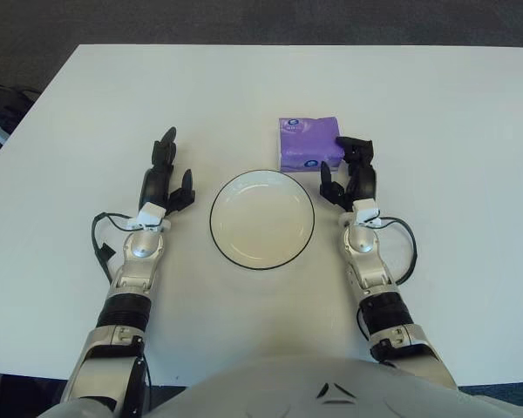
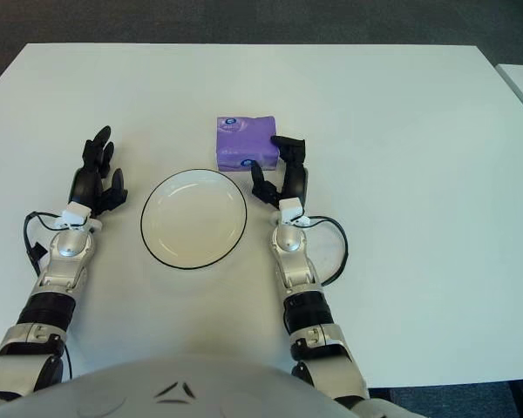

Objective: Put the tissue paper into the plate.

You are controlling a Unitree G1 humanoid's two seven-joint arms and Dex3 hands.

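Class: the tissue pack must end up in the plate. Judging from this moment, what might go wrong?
1. The right robot hand reaches only the near right corner of the tissue pack, so closing may push it away.
2. The plate lies just below the pack; a dragged pack could catch its rim.

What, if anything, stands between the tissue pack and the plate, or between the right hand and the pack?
Nothing visible. The right hand is already at the tissue pack, whose near edge almost meets the plate rim. The left hand shows left of the plate.
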